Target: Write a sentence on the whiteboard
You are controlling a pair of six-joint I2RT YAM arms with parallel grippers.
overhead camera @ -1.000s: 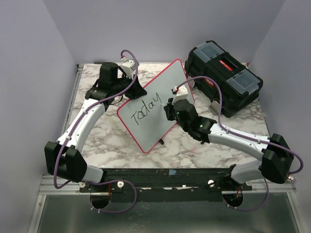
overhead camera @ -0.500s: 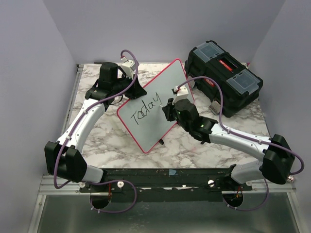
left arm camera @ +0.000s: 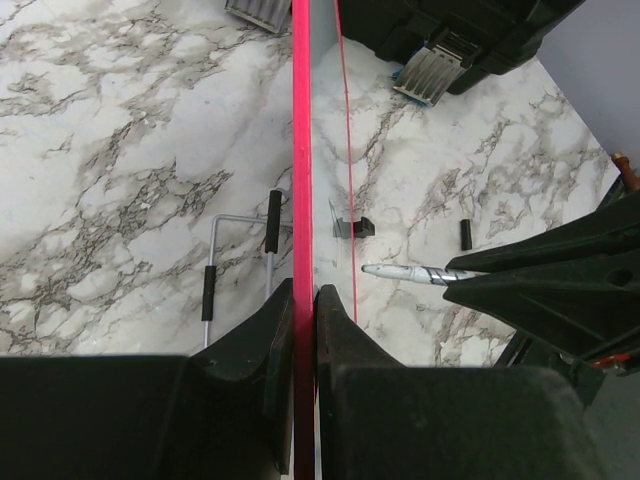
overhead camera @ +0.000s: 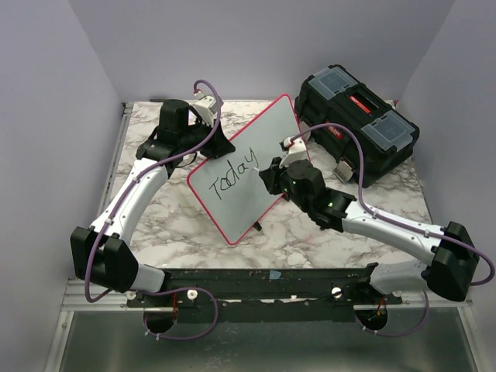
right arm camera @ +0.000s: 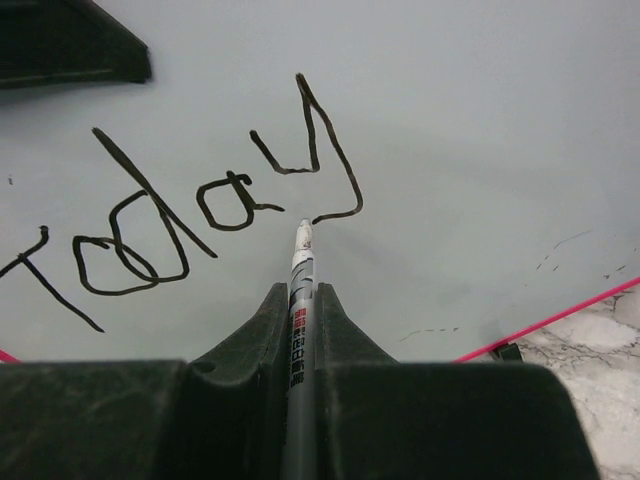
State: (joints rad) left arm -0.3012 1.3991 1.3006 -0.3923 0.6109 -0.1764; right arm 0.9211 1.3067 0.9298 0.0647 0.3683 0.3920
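whiteboard stands tilted on counter, just left of black toolbox; left claw pinched tight on its red rim, side away from toolbox; right claw closed on marker, tip at the y's tail; sentence reads only "Today"

Black toolbox on marble table

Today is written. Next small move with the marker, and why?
Probably lift the marker and shift it right of the y for the next letter: the sentence reads only Today, the tip sits at the y's tail, the whiteboard is bare beyond.
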